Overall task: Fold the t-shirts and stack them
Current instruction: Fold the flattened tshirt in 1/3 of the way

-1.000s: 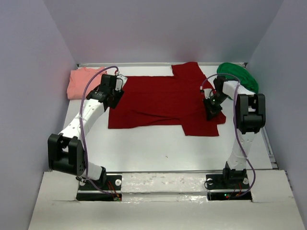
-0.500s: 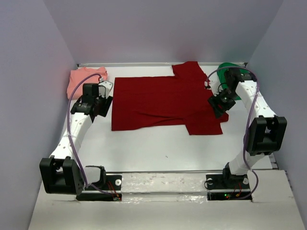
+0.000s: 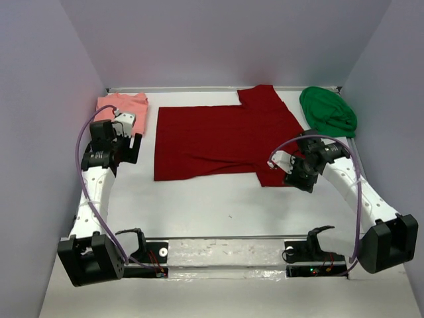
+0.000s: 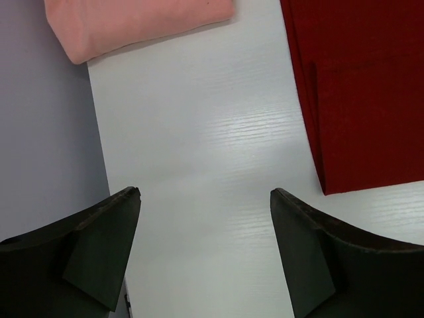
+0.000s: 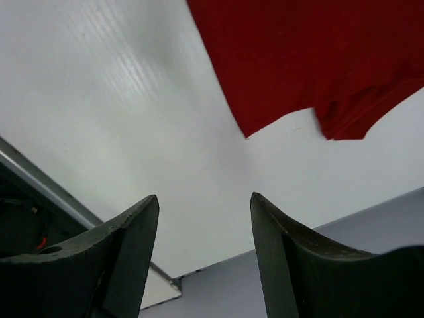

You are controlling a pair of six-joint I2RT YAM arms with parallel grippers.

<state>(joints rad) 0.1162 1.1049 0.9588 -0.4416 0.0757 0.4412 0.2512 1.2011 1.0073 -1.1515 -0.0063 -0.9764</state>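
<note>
Two grippers, and both stand with their jaws spread and nothing between them. The left gripper [image 4: 205,199] looks down on bare white table [image 3: 218,212], its jaws parted wide. To its right lies the straight left edge of the dark red t-shirt [image 3: 218,139]. The cloth there is doubled into a narrow layered strip. Beyond the gripper, toward the far left corner, sits the salmon-pink t-shirt [image 3: 122,107], a compact bundle against the grey side wall [image 4: 40,132]. From above, this gripper hangs between the pink bundle and the red shirt, close to the pink one and touching neither.

The right gripper [image 5: 205,199] is also parted, though less widely, over bare table. Just past its tips is the near right corner of the red shirt, where a short sleeve ends in a point.

The red shirt lies spread flat across the far middle of the table, with one sleeve pointing to the back wall and one to the near side. A shallow crease runs along its near part. The green t-shirt [image 3: 328,112] is bunched in a heap in the far right corner, well apart from both grippers.
</note>
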